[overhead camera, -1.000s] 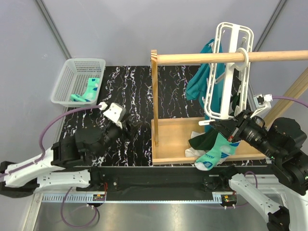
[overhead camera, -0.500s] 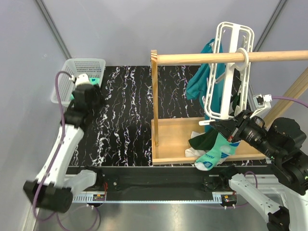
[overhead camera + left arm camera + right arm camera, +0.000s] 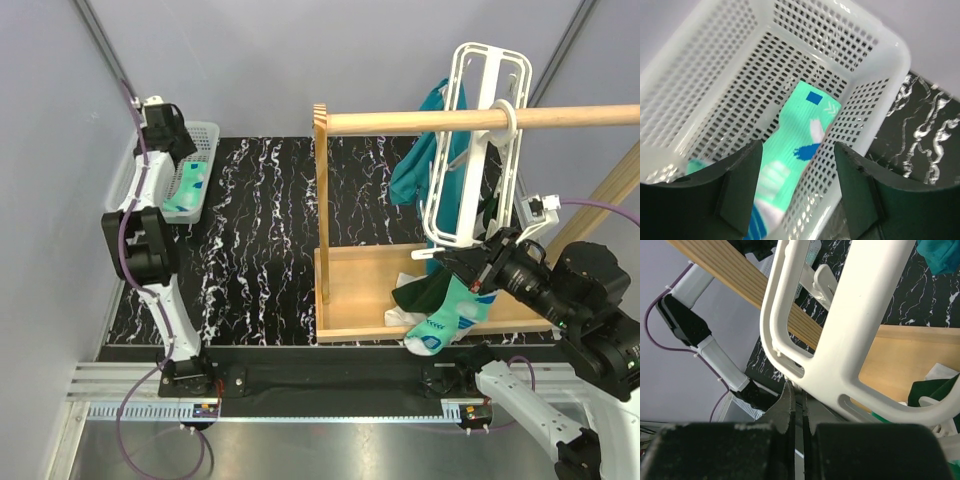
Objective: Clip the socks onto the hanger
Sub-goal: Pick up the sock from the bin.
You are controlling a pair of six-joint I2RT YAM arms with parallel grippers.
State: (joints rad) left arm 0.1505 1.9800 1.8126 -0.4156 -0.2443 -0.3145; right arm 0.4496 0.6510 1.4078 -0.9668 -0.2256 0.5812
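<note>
The left arm reaches to the upper left of the overhead view, and the left fingers (image 3: 160, 122) hang over the far end of the white mesh basket (image 3: 208, 150). In the left wrist view these fingers (image 3: 742, 185) stand wide apart with nothing between them, pointing down into the basket (image 3: 715, 75). The loose sock (image 3: 800, 150) lies flat on the basket floor, straight below the gap. It is mint green with blue marks and some white. From above, this sock (image 3: 186, 188) sits in the right half of the basket, which stands on the black marbled counter (image 3: 260, 220).

On the right of the overhead view the hanger (image 3: 475, 150) hangs tilted by its ring from the wooden rod (image 3: 400, 120). A dark teal garment (image 3: 415, 170) is draped just left of it. The right fingers (image 3: 468, 265) sit at the hanger's lower end. In the right wrist view they (image 3: 790, 410) are pressed together, with their tips right at the underside of the white frame (image 3: 865, 340); nothing shows between them. The hanging sock (image 3: 450, 312) dangles just below these fingers, toe at the lower left, over the near edge of the wooden stand's base (image 3: 365, 290). I cannot tell whether a clip holds it.
</note>
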